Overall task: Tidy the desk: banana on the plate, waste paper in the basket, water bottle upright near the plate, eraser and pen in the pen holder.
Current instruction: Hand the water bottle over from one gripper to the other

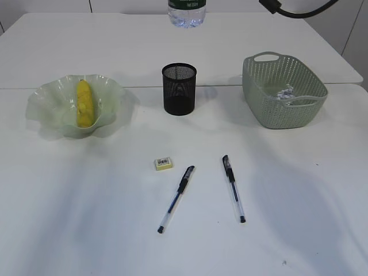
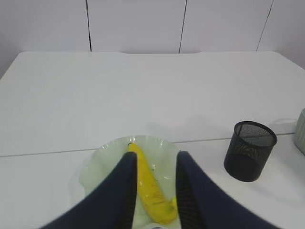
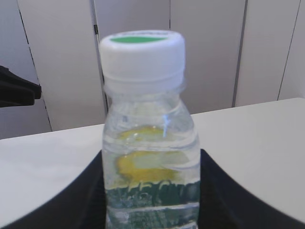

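Banana (image 1: 84, 103) lies in plate (image 1: 46, 98), w/ left fingers (image 2: 152, 183) well clear, not clamped on it: placed. Waste paper (image 1: 286, 93) sits in basket (image 1: 276, 109): done. Water bottle (image 3: 148, 143) is upright, grasped by right fingers (image 3: 209, 191), raised at far edge of table (image 1: 86, 218); not yet set near plate. Eraser (image 1: 163, 164) and 2 pens (image 1: 176, 198) lie on table, outside pen holder (image 1: 179, 89): left to do.

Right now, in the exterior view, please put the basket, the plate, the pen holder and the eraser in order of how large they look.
1. The plate and the basket look about equally wide; I would not rank them.
2. The pen holder.
3. The eraser, clearly the smallest.
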